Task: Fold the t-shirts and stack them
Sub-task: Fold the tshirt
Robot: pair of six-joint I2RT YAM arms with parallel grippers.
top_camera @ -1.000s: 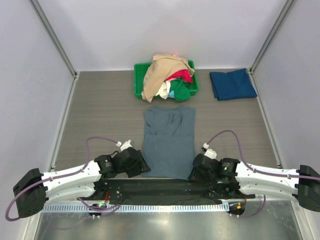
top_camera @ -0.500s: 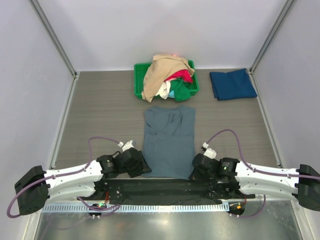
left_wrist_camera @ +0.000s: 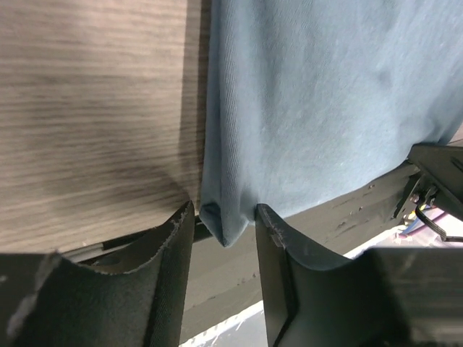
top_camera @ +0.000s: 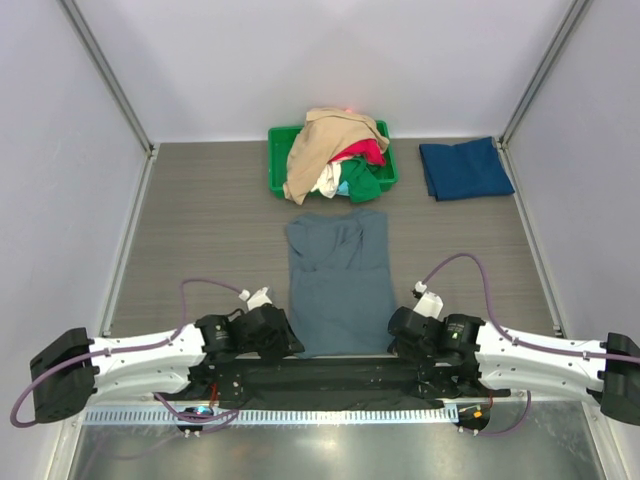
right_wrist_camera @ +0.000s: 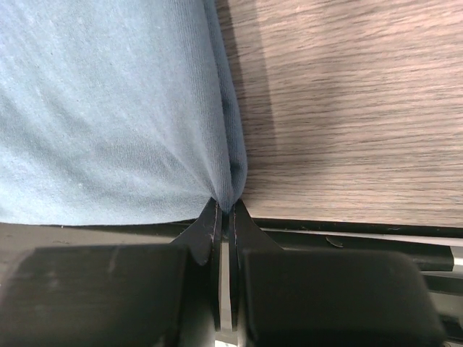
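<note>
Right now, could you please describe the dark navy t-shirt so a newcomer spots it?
Start at the table's far right corner, right of the green bin. The navy t-shirt lies there alone, folded flat and square, unlike the bin's crumpled heap.

The left gripper (top_camera: 283,340) slides right and nearer, and the right gripper (top_camera: 398,338) eases right. The grey-blue t-shirt (top_camera: 338,280) has its near hem shift right with them.
</note>
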